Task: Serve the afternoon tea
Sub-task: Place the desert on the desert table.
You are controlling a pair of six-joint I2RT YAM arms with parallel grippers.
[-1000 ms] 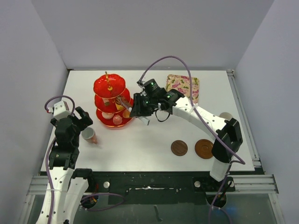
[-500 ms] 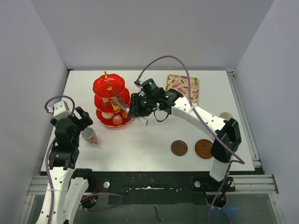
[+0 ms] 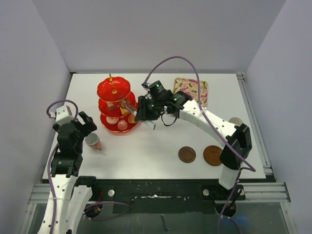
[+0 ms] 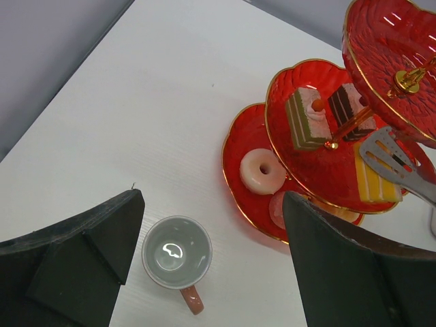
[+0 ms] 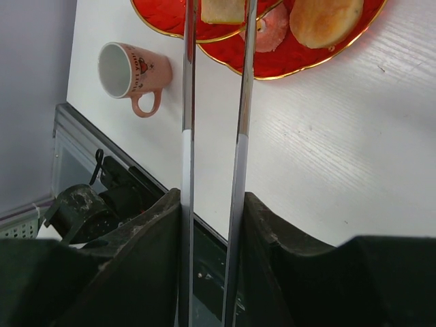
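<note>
A white surface (image 3: 156,141) seen from above, with two robot arms at its near edge. At the far left stands a red see-through three-tier stand (image 3: 105,91) with a gold handle. It holds several small cakes: a pale doughnut (image 4: 261,170) on the bottom tier, and a green layered slice (image 4: 304,119) and a brown slice (image 4: 346,103) on the middle one. The right tool (image 5: 212,231) is closed narrowly on the handles of metal tongs (image 4: 388,153), whose slotted end lies over a yellow cake (image 4: 368,180) on the middle tier. Whether the tongs pinch that cake cannot be told. The left tool (image 4: 212,201) hangs with its jaws wide apart and holds nothing, well above and beside a pink cup (image 4: 177,253) that sits on the surface near the stand. Two round brown saucers (image 3: 186,154) (image 3: 212,155) lie bare at the near right, well apart from both cups. A pale rounded shape beside the right arm, likely the light-blue cup (image 3: 235,120), is mostly hidden. A flower-patterned tray (image 3: 191,90) sits at the far side. The serving looks only partly done: no cup is on a saucer yet. The stand's upper tiers and handle crowd the tongs.
</note>
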